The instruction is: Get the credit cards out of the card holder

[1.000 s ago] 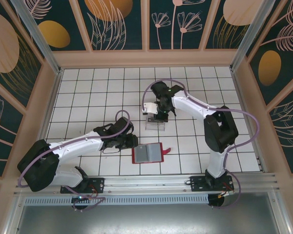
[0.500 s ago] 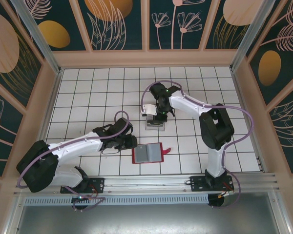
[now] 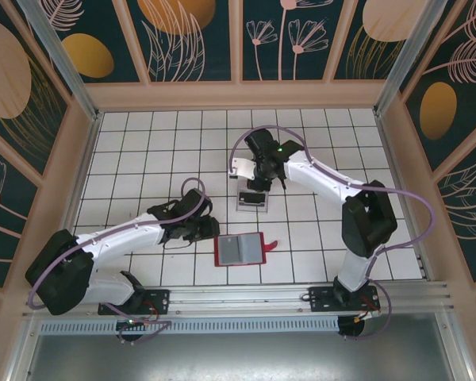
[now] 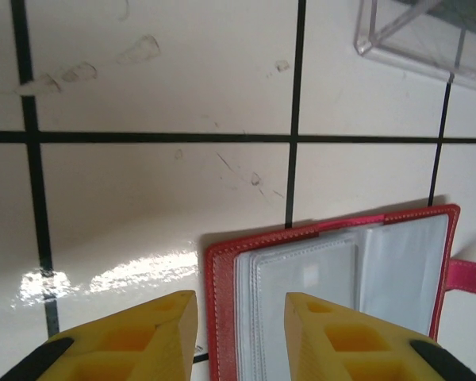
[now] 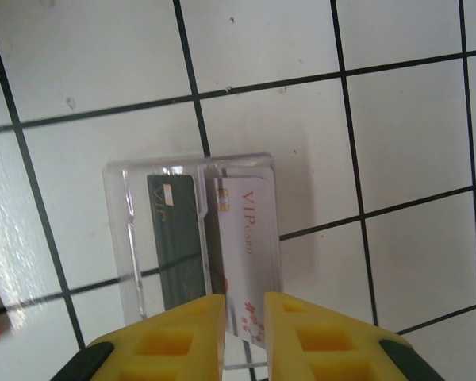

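The red card holder (image 3: pixel 239 249) lies open on the tiled table, its grey plastic sleeves (image 4: pixel 325 274) facing up and its red tab (image 3: pixel 271 244) sticking out to the right. My left gripper (image 4: pixel 239 305) hovers open over the holder's left edge, touching nothing. Two credit cards lie side by side in a clear tray (image 5: pixel 115 238): a dark one (image 5: pixel 174 246) and a white VIP one (image 5: pixel 250 230). My right gripper (image 5: pixel 244 305) hangs above the tray's far end with a narrow gap between its fingers, open and holding nothing.
The clear tray (image 3: pixel 252 200) stands a little behind the holder, and its corner (image 4: pixel 428 40) shows in the left wrist view. White tiles stretch all around, bounded by wooden walls (image 3: pixel 87 151) on three sides.
My right gripper dipped onto the clear tray and has come back up and slightly away from it. The left gripper has shifted a little to the left of the holder.
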`<state>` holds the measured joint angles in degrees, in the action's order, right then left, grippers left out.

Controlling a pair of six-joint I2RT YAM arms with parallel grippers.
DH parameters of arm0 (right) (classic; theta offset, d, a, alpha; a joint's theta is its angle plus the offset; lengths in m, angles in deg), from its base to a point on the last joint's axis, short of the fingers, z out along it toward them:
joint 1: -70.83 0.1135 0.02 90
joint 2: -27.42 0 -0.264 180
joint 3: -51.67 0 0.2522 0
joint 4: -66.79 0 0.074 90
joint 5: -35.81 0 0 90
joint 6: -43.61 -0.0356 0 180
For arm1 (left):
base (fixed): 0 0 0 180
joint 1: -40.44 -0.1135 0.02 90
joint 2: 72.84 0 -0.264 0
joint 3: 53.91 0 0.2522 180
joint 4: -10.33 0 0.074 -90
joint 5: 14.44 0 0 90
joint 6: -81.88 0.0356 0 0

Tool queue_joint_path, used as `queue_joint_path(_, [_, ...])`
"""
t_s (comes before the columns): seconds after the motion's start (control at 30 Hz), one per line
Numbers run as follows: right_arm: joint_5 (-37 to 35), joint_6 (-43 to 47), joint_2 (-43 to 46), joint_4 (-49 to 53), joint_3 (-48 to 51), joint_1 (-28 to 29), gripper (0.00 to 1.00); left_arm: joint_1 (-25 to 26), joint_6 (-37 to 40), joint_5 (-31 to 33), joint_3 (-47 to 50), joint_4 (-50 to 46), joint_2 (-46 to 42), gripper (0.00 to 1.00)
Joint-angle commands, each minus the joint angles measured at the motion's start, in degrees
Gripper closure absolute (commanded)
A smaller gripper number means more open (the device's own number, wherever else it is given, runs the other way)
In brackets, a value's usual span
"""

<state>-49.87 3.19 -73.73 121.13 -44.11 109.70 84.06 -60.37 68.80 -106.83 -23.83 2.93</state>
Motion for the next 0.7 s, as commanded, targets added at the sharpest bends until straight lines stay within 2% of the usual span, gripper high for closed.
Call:
queue_joint_path(0.0, [-0.55, -10.51, 2.49, -2.91, 2.85, 1.19, 0.79, -2.01, 1.69, 1.09, 0.49, -0.49, -1.06, 0.64])
queue_joint_path(0.13, [-3.45, -28.09, 3.49, -6.8, 5.85, 2.53, 0.79, -4.03, 1.66, 0.42, 1.14, 2.53, -0.21, 0.64])
queue_joint_path(0.23, [-8.99, -42.98, 5.38, -9.49, 9.05, 5.11, 0.77, -5.49, 1.78, -0.24, 1.57, 4.31, 0.81, 0.64])
queue_joint_path(0.4, [-8.88, -66.38, 7.27, -8.68, 12.76, 9.42, 0.79, -8.91, 2.83, -1.71, 2.0, 7.28, 2.83, 0.66])
queue_joint_path(0.5, [-10.93, -75.01, 7.37, -5.54, 12.54, 13.14, 0.79, -10.98, 3.77, -2.11, 1.72, 8.0, 3.36, 0.66])
queue_joint_path(0.67, [-11.33, -83.89, 6.47, -3.31, 12.2, 19.44, 0.79, -15.01, 5.48, -3.09, 1.71, 8.96, 4.16, 0.66])
